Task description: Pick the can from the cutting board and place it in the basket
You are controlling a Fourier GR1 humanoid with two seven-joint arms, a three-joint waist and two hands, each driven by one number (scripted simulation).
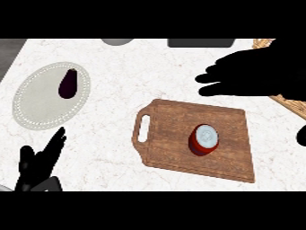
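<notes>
Head view: the red can with a pale lid [204, 140] stands upright on the brown wooden cutting board with a handle slot [195, 139], slightly right of the board's centre. Long axis runs vertical, lid facing up at the camera, so nothing has been picked yet.

Right hand [248, 74] hangs beyond the board's far edge, fingers straight and spread toward the left, holding nothing, clear of the can. The woven wicker basket [299, 107] is off the board's far-right corner, mostly hidden behind that hand.

Left hand [41, 164] rests well left of the board, fingers up and relaxed, empty.

Further left of the board: a white round plate with beaded rim [42, 101] carrying a dark purple eggplant [67, 83].

Judgement: early stage. Grasp, lift, transfer and release are all left.
</notes>
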